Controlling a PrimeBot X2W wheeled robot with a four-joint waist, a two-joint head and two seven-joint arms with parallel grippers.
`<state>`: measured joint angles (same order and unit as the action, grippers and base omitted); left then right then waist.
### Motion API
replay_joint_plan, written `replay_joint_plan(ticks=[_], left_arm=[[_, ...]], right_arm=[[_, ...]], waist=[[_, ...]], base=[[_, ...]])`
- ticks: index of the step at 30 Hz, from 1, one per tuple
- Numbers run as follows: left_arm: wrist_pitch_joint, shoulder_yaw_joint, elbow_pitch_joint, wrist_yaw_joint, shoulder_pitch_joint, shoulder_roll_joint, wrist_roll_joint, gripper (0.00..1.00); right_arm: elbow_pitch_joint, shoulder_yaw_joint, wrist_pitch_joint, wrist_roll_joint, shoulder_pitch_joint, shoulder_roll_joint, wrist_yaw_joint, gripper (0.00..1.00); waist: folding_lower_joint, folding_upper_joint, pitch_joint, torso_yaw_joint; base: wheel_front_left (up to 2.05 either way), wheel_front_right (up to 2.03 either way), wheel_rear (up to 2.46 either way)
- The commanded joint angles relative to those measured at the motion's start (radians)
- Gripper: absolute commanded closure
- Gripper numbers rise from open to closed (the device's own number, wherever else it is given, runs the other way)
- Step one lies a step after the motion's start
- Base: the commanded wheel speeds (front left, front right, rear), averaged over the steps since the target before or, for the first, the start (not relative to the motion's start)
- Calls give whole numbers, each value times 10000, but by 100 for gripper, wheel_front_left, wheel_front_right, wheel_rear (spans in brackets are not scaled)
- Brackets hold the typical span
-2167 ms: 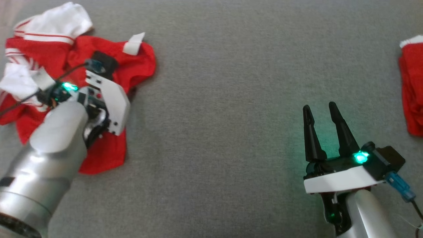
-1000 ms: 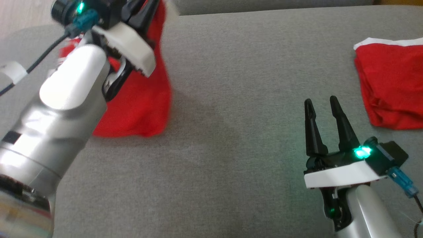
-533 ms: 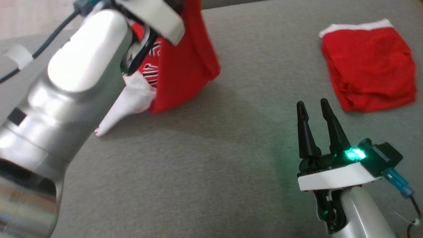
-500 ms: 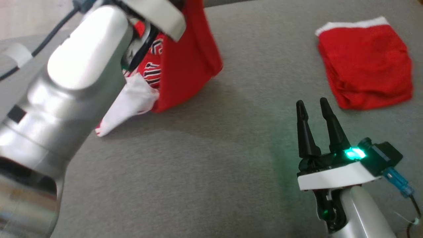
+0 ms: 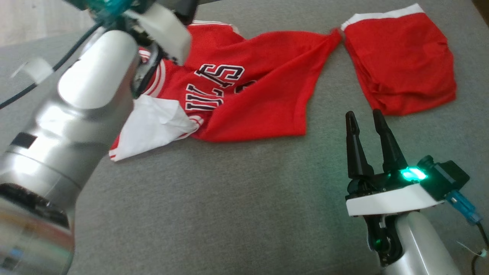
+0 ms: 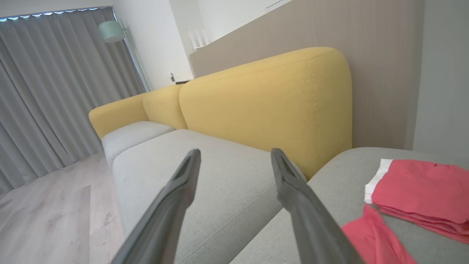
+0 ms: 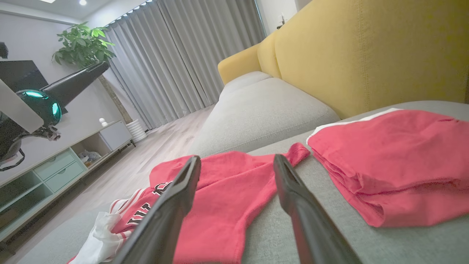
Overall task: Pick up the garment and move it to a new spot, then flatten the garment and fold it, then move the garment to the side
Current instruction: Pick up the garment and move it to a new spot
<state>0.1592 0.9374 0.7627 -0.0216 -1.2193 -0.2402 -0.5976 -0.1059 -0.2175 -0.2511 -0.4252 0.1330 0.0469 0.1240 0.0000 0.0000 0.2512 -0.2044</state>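
Note:
The garment (image 5: 248, 95), a red jersey with black-and-white lettering and white trim, lies loosely spread on the grey sofa seat (image 5: 229, 198), one white part crumpled at its left end. In the right wrist view the garment (image 7: 220, 190) lies just beyond my fingers. My left gripper (image 6: 235, 151) is raised above the garment's left end and stands open with nothing between its fingers; a red corner of the garment (image 6: 370, 238) shows below it. My right gripper (image 5: 363, 114) hovers open at the lower right, apart from the cloth, and its wrist view shows the right gripper (image 7: 237, 158) holding nothing.
A second red piece with a white band (image 5: 401, 61) lies folded at the back right, almost touching the garment's far corner. A yellow backrest (image 6: 263, 106) rises behind the seat. The seat's left edge drops to a wooden floor (image 6: 44, 220). My pale left forearm (image 5: 88, 99) covers the near left.
The garment hung bunched from my shut left gripper; that gripper has opened and the garment now lies spread on the seat. The head view has shifted too. My right gripper stayed open.

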Motion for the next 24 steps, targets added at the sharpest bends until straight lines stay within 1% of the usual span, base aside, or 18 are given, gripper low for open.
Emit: replay_joint_plan(ticks=[1,6,9,11,12,16,19,21,22,24], left_arm=[[136,-345,-126,-2,-431,-384,-31,0],[727,-626,-135,139,292,-847,-195,0],[936,-860,-665,479,1178,-1302,-217,0],[994,-1082,-1240,810,1970,-1606,-244,0],[1015,-1447,-2030,1245,2885,-1875,-284,0],[1021,-2433,-4039,2237,5168,-2321,-211,0],[1022,-3058,-5267,2853,6977,-2384,-106,0],[1023,-3507,-5894,3195,8089,-2209,-81,0],[1023,-3724,-6139,3319,8598,-2079,-58,0],[1023,-4042,-6437,3419,9414,-1847,50,0]], right_arm=[[334,-183,-107,14,169,33,67,0],[215,-23,-107,221,23,33,67,0],[157,110,-107,382,-108,33,67,0],[128,254,-107,493,-222,33,67,0],[90,405,-107,607,-348,33,67,0],[65,654,-107,795,-497,33,67,0],[44,825,-107,879,-604,33,67,0],[17,868,-107,919,-685,33,67,0],[7,880,-107,931,-724,33,67,0],[-1,882,-107,941,-771,33,67,0]], waist=[[0,0,-62,126],[0,0,-352,637],[0,0,-566,1020],[0,0,-719,1328],[0,0,-861,1623],[0,0,-1071,2098],[0,0,-1197,2378],[0,0,-1293,2505],[0,0,-1324,2557],[0,0,-1339,2615]], base=[[0,0,0],[0,0,0],[0,0,0],[0,0,0],[0,0,0],[0,0,0],[0,0,0],[0,0,0],[0,0,0],[0,0,0]])
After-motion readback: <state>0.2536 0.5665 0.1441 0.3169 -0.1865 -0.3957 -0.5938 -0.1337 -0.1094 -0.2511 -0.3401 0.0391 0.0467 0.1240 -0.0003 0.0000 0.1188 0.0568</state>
